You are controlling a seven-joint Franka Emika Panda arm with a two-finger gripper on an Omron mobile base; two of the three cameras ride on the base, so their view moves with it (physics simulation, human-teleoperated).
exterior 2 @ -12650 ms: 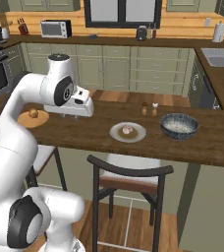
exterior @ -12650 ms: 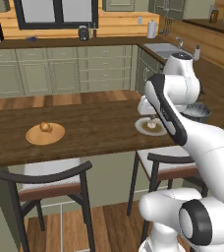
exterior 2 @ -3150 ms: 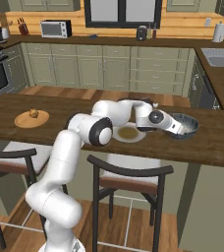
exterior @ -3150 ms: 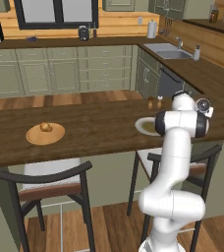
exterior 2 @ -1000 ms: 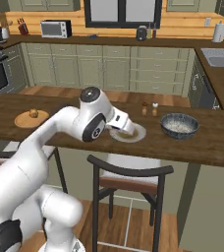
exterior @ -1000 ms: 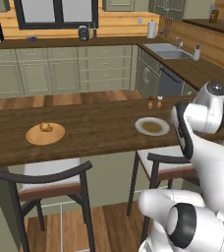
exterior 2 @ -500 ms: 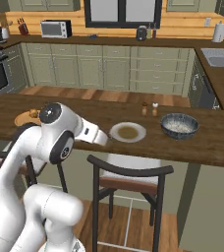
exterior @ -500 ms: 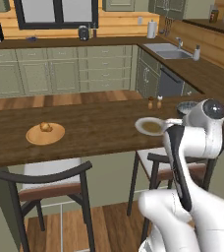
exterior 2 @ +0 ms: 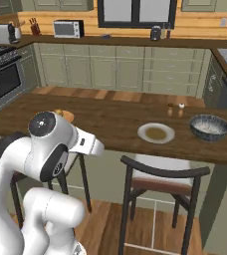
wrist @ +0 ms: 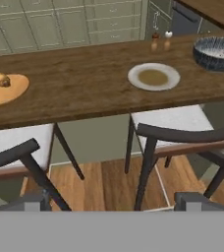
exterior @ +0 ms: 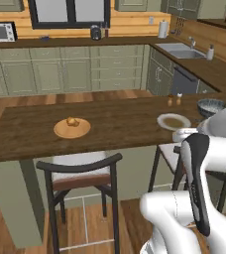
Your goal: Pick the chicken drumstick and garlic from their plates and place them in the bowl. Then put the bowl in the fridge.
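In the hand view my gripper [wrist: 113, 204] is open with nothing between its fingertips [wrist: 33, 202], held back from the wooden counter and above the stools. The chicken drumstick [wrist: 1, 79] [exterior: 73, 121] lies on the orange wooden plate [wrist: 6, 92] [exterior: 72, 130] at the counter's left. The pale plate [wrist: 153, 76] [exterior 2: 156, 132] [exterior: 173, 121] with its brownish centre holds nothing. To its right stands the dark bowl [wrist: 216, 51] [exterior 2: 209, 126] [exterior: 211, 106]. The garlic is hidden from view. The fridge is out of view.
Two dark stools [wrist: 182, 135] [wrist: 11, 157] with pale seats stand in front of the counter [wrist: 84, 93], between me and it. A salt and a pepper shaker [wrist: 161, 40] stand behind the pale plate. Green-grey cabinets [exterior 2: 110, 69] line the far wall.
The whole scene has slid right in both base views, so the base has driven left. The arm has swung and folded back from the counter. The jaws stay open.
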